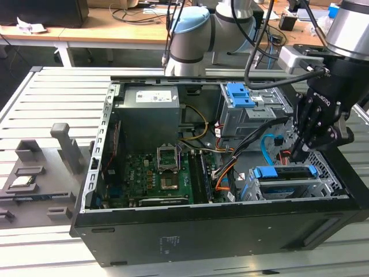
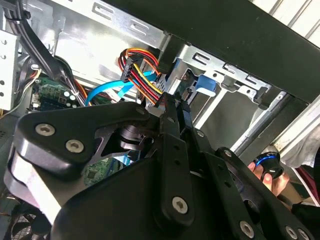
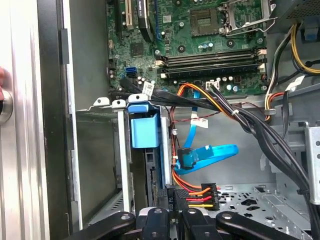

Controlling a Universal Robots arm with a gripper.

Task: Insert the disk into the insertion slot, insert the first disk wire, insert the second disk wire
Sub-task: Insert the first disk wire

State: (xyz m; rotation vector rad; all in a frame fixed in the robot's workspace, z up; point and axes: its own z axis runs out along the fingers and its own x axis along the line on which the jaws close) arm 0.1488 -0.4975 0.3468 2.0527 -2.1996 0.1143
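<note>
Your gripper (image 1: pixel 298 153), pinched narrow on the first wire (image 3: pixel 202 195), hovers just above the disk (image 1: pixel 285 171). The disk sits in the slot (image 1: pixel 291 190). Its connector edge appears to lie directly ahead of the wire's plug.

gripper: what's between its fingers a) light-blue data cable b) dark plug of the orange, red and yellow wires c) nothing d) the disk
b: in the first wrist view the gripper grips the dark plug of the coloured wires; the light-blue cable lies apart
</note>
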